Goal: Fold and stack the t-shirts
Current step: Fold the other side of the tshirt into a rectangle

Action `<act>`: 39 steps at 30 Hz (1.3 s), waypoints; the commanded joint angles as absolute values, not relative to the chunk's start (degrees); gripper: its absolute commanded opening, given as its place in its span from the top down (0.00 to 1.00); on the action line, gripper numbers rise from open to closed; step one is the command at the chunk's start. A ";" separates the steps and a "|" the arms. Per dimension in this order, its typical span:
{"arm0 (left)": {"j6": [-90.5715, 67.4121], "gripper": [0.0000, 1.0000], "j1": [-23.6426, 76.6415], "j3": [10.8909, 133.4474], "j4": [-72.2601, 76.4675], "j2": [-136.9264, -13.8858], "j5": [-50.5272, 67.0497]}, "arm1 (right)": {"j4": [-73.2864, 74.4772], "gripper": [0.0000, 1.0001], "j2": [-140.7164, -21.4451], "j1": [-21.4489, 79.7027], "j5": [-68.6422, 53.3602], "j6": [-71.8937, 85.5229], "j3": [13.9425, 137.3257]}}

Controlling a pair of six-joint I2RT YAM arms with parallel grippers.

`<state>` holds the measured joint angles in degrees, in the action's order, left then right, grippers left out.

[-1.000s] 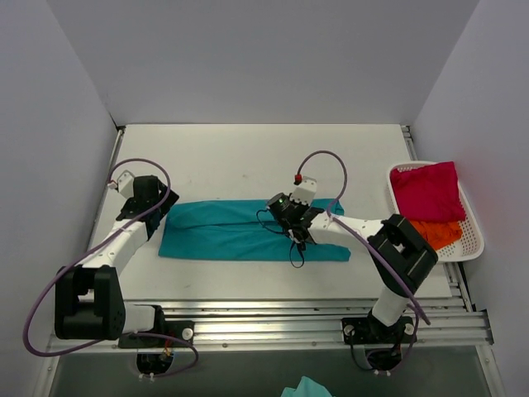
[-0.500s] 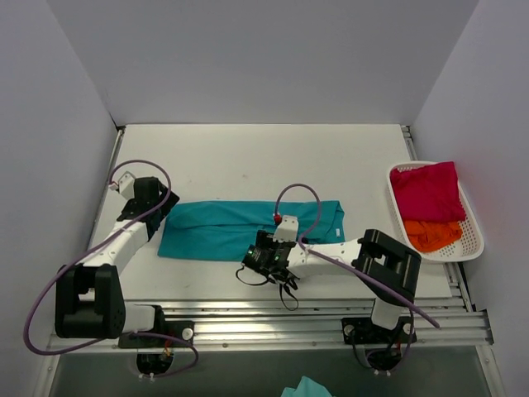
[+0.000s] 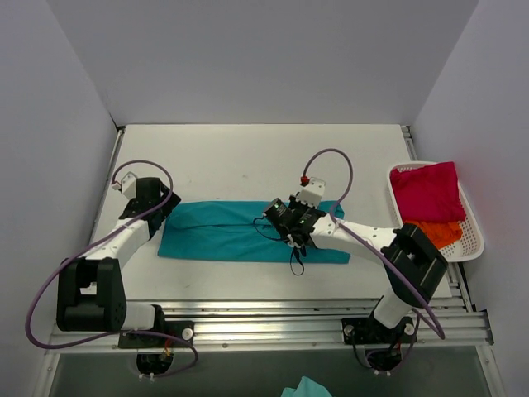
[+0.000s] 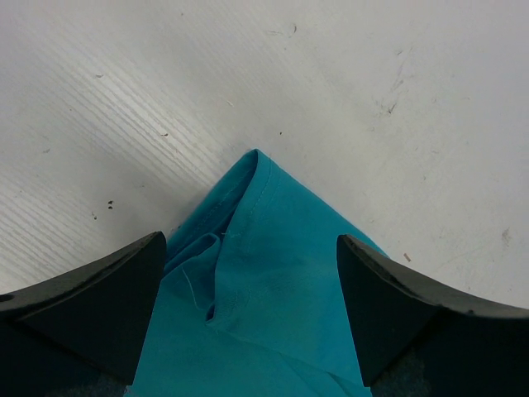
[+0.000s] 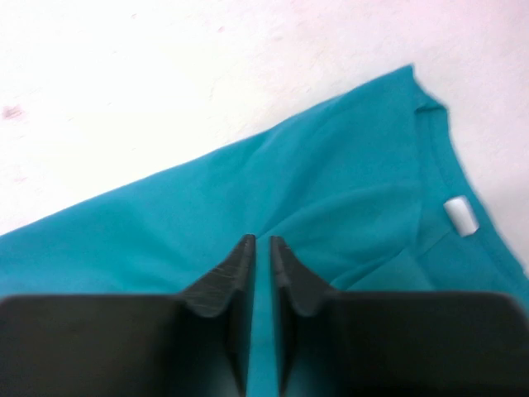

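The teal t-shirt [image 3: 216,231] lies folded into a long band across the table's middle. My left gripper [image 3: 163,210] hovers open over the band's left corner, which shows between the fingers in the left wrist view [image 4: 273,273]. My right gripper [image 3: 286,222] is over the band's right half, jaws nearly together, tips hanging above the teal cloth [image 5: 331,198] where creases meet. The white neck label [image 5: 459,215] lies to its right. The crimson-magenta t-shirt [image 3: 426,190] and the orange t-shirt [image 3: 434,233] lie in the basket.
The white slotted basket [image 3: 474,241] stands at the table's right edge. A scrap of teal cloth [image 3: 306,389] shows below the rail at the bottom. White walls enclose the table on three sides.
My right gripper swung to the shirt's near edge half a second ago and is now back over the shirt's right half. The left arm has barely moved.
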<state>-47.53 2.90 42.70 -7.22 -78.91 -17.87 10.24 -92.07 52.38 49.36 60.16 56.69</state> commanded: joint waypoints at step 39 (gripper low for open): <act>-46.41 0.08 2.37 43.33 -2.81 -78.40 -16.00 | 14.02 0.90 -89.12 48.28 47.75 64.28 48.35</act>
<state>-47.31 2.79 42.68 -5.69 -79.40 -16.38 18.65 -88.71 53.19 47.51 69.73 49.32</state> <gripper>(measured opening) 0.923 0.064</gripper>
